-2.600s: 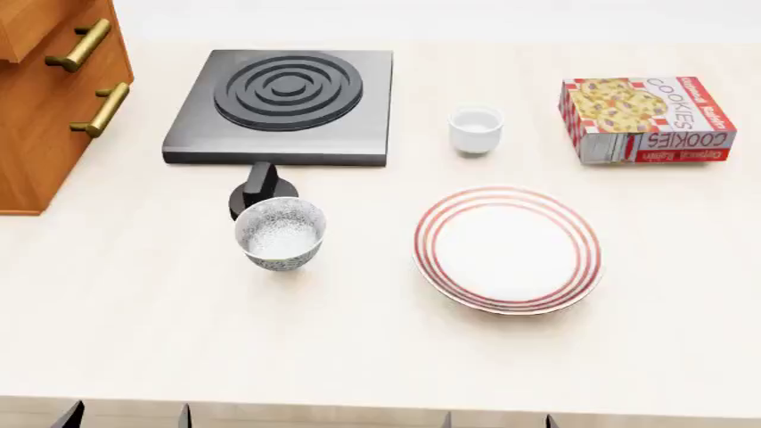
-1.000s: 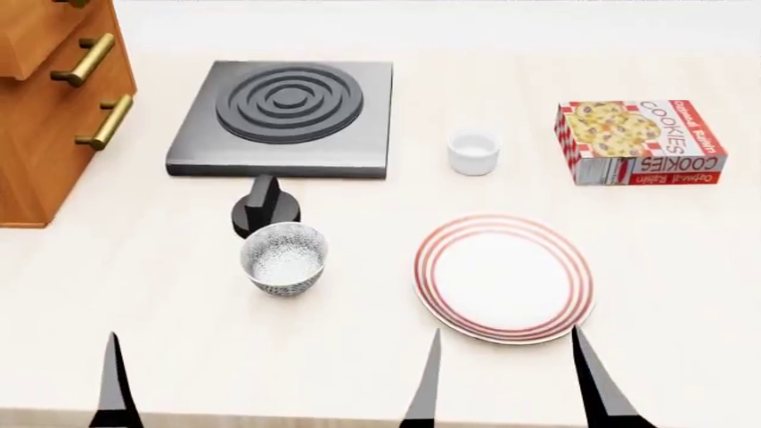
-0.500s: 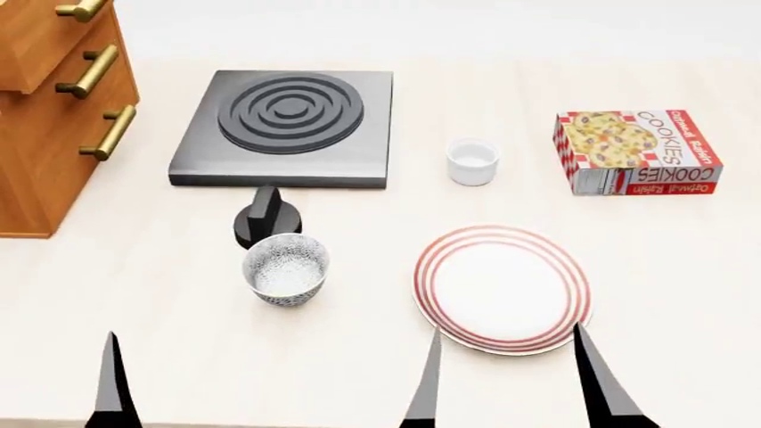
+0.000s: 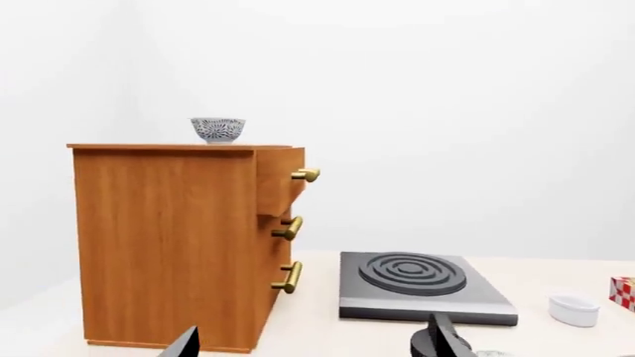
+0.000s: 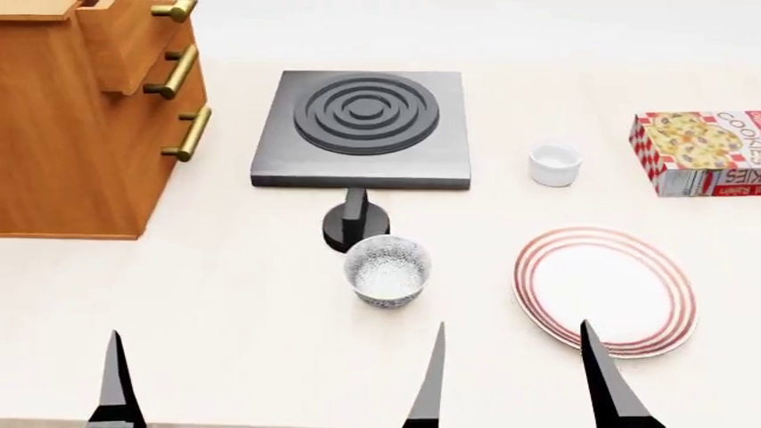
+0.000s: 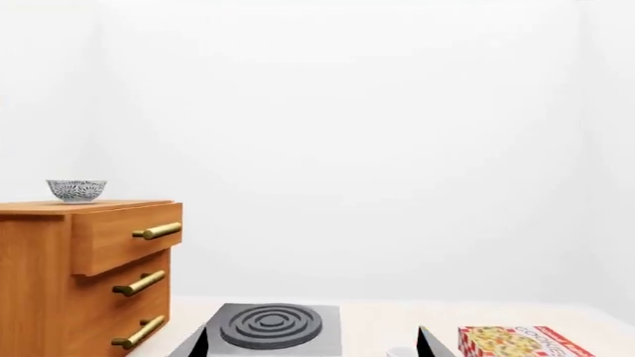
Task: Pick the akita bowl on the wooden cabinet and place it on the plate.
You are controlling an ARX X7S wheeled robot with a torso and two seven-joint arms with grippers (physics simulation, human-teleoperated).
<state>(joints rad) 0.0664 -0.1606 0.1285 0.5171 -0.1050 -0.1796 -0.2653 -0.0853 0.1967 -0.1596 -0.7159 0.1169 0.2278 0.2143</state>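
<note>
The akita bowl (image 4: 218, 129) (image 6: 76, 190) stands upright on top of the wooden cabinet (image 4: 169, 245) (image 6: 70, 275) (image 5: 71, 134); the head view cuts it off. The plate (image 5: 604, 290) lies flat on the table at the right. A like-patterned speckled bowl (image 5: 387, 270) stands on the table left of the plate. My right gripper (image 5: 511, 379) (image 6: 312, 343) hangs open and empty near the table's front edge, by the plate. My left gripper (image 4: 312, 346) is open and empty; one of its fingertips (image 5: 116, 374) shows at the front left, far below the cabinet top.
A grey square burner (image 5: 363, 129) sits behind the table bowl, with a black knob (image 5: 355, 225) between them. A small white cup (image 5: 554, 164) and a cookie box (image 5: 701, 152) stand at the back right. The cabinet's top drawer juts out, and brass handles (image 5: 178, 71) stick out.
The head view has swung left: the cabinet fills more of the picture and everything on the table sits further right. The fingertips, just showing at the bottom edge in the earliest frame, keep their places.
</note>
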